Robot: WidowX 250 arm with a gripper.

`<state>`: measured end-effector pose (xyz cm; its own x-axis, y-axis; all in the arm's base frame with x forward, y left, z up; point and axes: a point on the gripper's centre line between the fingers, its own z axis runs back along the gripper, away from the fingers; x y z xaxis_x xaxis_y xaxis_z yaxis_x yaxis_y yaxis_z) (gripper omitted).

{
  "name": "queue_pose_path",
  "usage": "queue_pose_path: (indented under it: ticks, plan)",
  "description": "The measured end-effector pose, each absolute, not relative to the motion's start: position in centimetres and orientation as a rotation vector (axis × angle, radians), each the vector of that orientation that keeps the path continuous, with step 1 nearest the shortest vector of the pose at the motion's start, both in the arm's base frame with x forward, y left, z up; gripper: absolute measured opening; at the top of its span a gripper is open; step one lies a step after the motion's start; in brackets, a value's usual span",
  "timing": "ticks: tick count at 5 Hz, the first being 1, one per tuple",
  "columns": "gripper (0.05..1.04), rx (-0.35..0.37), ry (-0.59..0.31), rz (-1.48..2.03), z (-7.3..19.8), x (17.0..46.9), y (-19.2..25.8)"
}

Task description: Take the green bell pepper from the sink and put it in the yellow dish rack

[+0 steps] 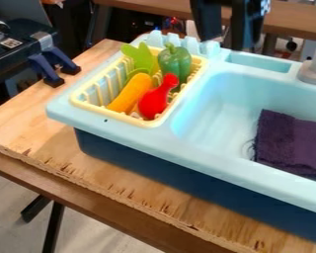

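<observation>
So, nearest us there's the wooden table (88, 188), with one toy sink (213, 143) on it. One dark purple cloth (289, 143) lies folded in the basin. Left of that we've got one yellow basket (101, 107), and the toys are piled in it: one red toy (152, 103) with a skinny neck up front, one orange toy (131, 93) slanted right beside it, then behind them one green pepper (175, 62) and some leafy green stuff (142, 58) (one piece or two, we honestly can't tell). Two blue clamps (47, 69) sit off to the left, and there's one faucet (315, 69) at the far right.

Way at the back, one gripper (228, 43) hangs by the sink's rear edge. We'd call it wide: fingers well apart, nothing between them. The pepper's the closest toy to it, in the basket's back part.

What could bite us: the toys are packed tight, so going in wide could shove a neighbor or pinch two at once. The pepper looks smooth and round, so an off-center grab might slip. Come in too low and we'd probably snag the basket's rim.
</observation>
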<state>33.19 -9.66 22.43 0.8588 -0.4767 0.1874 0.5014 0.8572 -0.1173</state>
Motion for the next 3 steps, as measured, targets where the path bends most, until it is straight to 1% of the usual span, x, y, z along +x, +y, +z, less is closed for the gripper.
queue_pose_path:
  ticks: [3]
  plan:
    - [1.008,-0.166,-0.150,-0.523,22.34,33.06,-9.96]
